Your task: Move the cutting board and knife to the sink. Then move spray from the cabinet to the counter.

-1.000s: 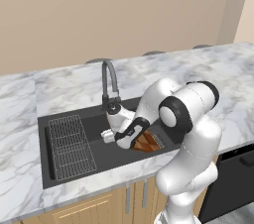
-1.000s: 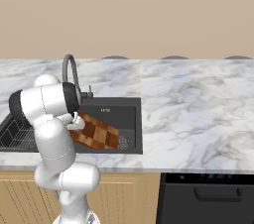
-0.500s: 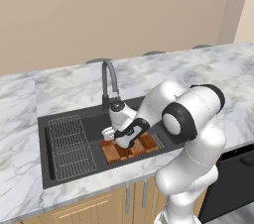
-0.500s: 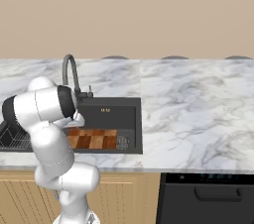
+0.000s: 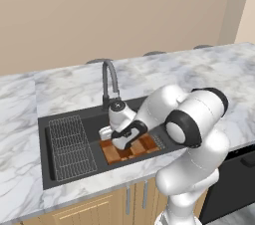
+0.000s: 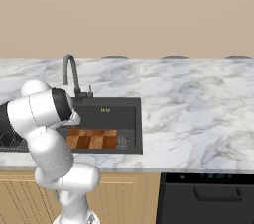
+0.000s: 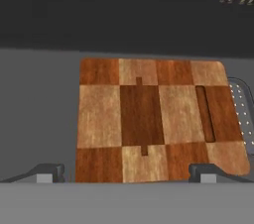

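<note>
Well, the counter (image 5: pixel 209 69) stretches wide, and the sink (image 5: pixel 69 119) is cut into it near the front edge. The cutting board (image 7: pixel 154 119) lies flat on the basin floor, toward the drain corner and away from the wire rack (image 5: pixel 69 147), which looks like the first delivery done. Just above it hangs the gripper (image 7: pixel 126 171), jaws spread wide, holding nothing, apparently clear of the wood.

The cutting board (image 7: pixel 158 119) is checkered in light and dark brown wood. The sink (image 5: pixel 94 122) is dark grey. The counter (image 6: pixel 198 104) is white marble with grey veins.
</note>
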You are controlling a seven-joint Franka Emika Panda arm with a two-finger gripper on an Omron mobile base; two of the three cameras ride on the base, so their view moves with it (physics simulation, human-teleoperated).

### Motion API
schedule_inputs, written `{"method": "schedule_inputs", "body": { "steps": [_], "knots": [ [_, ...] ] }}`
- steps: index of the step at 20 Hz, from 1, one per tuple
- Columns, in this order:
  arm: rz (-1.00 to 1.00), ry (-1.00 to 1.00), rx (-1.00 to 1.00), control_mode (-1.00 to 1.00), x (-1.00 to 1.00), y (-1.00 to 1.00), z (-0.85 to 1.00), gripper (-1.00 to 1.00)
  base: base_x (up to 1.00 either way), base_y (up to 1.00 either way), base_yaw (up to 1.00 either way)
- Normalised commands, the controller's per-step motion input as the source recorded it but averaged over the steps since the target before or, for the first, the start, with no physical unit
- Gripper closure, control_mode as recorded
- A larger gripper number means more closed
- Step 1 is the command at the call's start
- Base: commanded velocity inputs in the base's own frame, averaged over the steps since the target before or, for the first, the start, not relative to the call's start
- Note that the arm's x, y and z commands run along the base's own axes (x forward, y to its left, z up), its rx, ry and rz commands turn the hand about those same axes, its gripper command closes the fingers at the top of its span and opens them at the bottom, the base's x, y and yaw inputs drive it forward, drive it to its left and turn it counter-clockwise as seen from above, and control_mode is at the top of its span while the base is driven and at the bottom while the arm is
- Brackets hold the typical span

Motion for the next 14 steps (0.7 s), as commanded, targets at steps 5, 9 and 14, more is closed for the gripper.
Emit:
{"method": "schedule_inputs", "body": {
  "steps": [5, 9, 14],
  "knots": [
    [0.06, -0.11, 0.00, -1.00, -0.29, -0.03, 0.39, -1.00, 0.00, 0.00, 0.00],
    [0.03, -0.10, 0.00, -1.00, -0.41, 0.00, 0.36, -1.00, 0.00, 0.00, 0.00],
    [0.08, -0.10, 0.02, -1.00, -0.42, -0.04, 0.45, -1.00, 0.00, 0.00, 0.00]
  ]
}}
